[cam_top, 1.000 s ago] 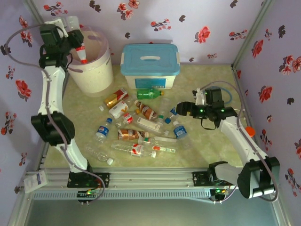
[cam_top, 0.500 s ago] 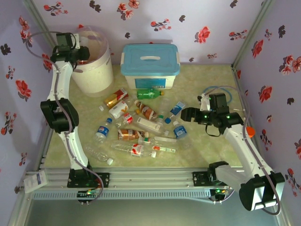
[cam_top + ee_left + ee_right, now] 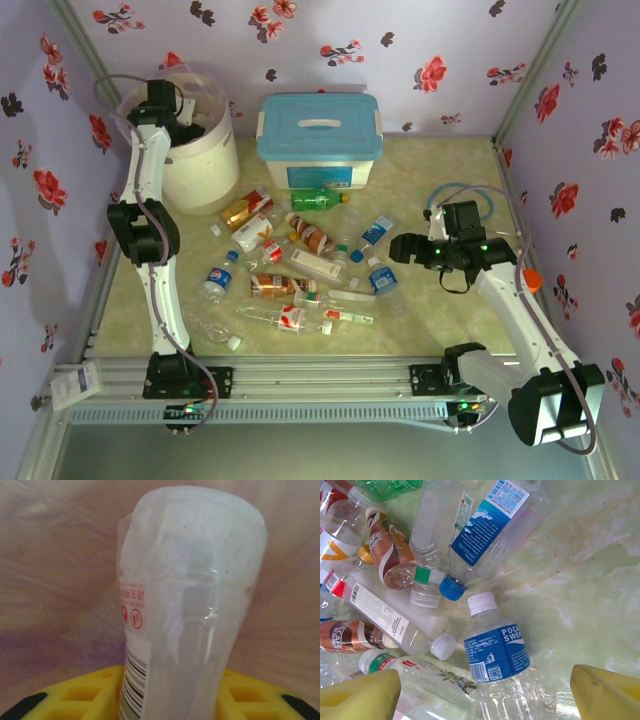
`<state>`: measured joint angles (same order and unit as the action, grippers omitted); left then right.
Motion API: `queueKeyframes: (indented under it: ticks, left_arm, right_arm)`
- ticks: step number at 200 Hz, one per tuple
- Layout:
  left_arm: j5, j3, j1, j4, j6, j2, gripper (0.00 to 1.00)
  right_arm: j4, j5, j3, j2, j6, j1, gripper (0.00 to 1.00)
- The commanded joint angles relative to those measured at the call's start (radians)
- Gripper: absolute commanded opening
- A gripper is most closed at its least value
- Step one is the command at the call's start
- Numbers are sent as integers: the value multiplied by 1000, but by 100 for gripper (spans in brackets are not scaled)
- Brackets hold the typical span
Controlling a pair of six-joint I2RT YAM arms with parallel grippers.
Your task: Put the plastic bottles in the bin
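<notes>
Now, the green table (image 3: 450,170) carries everything: the bin (image 3: 205,165) stands at 10 o'clock, a lidded white box (image 3: 320,125) at 12, and the plastic bottles (image 3: 300,265) lie scattered across the centre. The left claw (image 3: 188,127) reaches over the rim and down into the bin, clamped on a clear bottle (image 3: 190,605). The wrist view has the pinkish liner (image 3: 60,555) all around it, so the bottle sits inside the mouth. The drop looks like the job in hand. To do it well, spread the jaws fully, let the bottle fall free, then lift straight up so the claw doesn't snag the liner. The right claw (image 3: 398,246) hovers at 3 o'clock of the pile, jaws wide and empty, above a blue-labelled bottle (image 3: 495,650) with a white cap. That's a fair next pick, I'd say: grip across the body, not the cap.
</notes>
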<state>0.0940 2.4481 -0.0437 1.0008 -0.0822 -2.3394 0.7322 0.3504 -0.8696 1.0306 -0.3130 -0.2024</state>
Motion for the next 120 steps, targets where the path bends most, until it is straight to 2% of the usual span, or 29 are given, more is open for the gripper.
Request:
queueKeyframes:
  ticks: [1,34,83,106,120]
  left_arm:
    - [-44,15,-3,191,-37,-16,38]
    - [-59,-78,-2,263,-28,31,38]
    - [-90,-419,0,159,10,221,40]
    - [-91,-515,0,127,17,268,43]
    - [-86,-554,0,110,19,278,47]
  right_arm:
    - [10,-27,-7,3,25,8,89]
    - [-7,-10,0,12,23,8,89]
    - [40,-40,-5,40,11,6,88]
    - [127,-122,-21,49,17,5,87]
    - [159,-125,-16,52,10,1,85]
